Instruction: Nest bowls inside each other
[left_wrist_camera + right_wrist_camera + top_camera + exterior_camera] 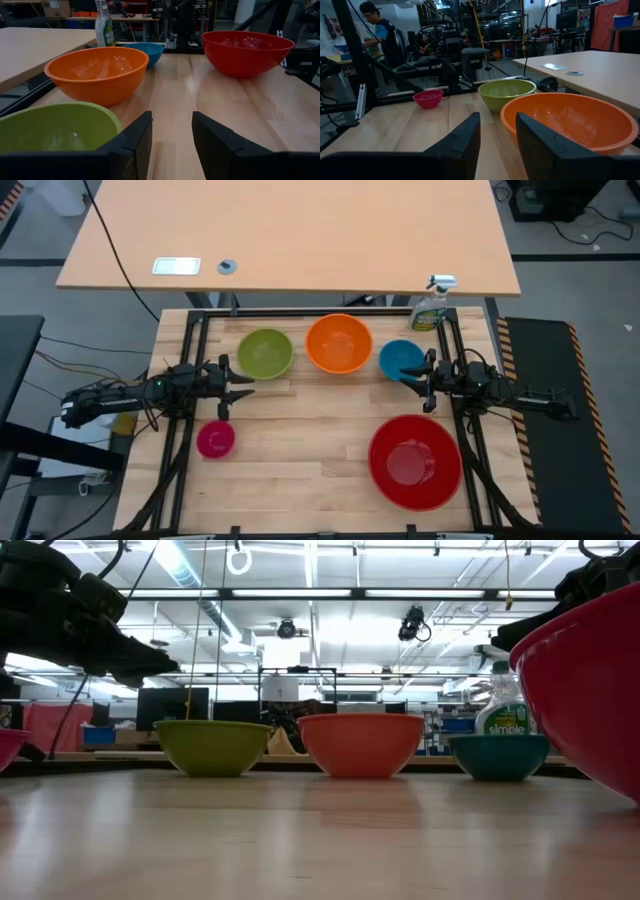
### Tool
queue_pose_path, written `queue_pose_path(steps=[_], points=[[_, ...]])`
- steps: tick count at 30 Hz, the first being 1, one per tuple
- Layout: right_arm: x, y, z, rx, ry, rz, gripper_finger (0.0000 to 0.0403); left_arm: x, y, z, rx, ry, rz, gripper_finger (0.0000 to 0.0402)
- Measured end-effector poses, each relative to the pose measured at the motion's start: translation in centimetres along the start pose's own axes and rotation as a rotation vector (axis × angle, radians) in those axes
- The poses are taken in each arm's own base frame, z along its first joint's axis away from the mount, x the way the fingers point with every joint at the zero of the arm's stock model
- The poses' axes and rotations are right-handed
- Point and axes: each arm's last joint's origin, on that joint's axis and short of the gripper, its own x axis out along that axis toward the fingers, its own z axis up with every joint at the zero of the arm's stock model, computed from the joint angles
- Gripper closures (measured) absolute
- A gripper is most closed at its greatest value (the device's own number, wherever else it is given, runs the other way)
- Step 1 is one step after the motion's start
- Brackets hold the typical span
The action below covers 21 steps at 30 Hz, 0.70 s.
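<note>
Five bowls rest upright on their bases on the wooden table [300, 480]. The lime green bowl [265, 352], the orange bowl [339, 343] and the blue bowl [399, 356] form a row along the far side. The small magenta bowl [215, 439] is near left and the large red bowl [415, 462] is near right. My left gripper [243, 385] hangs open above the table between the green and magenta bowls, with nothing between its fingers [142, 135]. My right gripper [408, 377] hangs open beside the blue bowl's near edge, also with nothing in it [497, 122].
A green spray bottle [432, 305] stands at the table's far right corner. Black frame rails [190, 330] run along the table's edges. A tan desk [300, 240] lies beyond the far edge. A person [375, 30] stands in the room past the table's left side. Bare wood lies in the table's middle.
</note>
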Motion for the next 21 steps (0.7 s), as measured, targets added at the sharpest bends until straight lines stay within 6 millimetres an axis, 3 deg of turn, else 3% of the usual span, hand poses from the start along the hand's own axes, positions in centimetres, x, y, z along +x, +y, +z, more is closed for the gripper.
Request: queue_pose_path(steps=[9, 13, 17, 21], points=[[0.0, 0.0, 0.0, 0.0, 0.0, 0.0, 0.027, 0.0, 0.0, 0.1, -0.004, -0.012, 0.0, 0.026], [0.0, 0.0, 0.1, -0.018, -0.015, -0.001, 0.027, -0.1, 0.0, 1.2, -0.224, -0.127, -0.011, 0.026], [-0.1, 0.0, 1.0, -0.069, -0.106, -0.021, 0.027, -0.4, 0.0, 2.9, -0.318, -0.301, -0.033, 0.026], [-0.4, 0.2, 2.6, -0.092, -0.278, -0.014, 0.027, -0.7, 0.0, 3.5, -0.325, -0.369, -0.046, 0.026]])
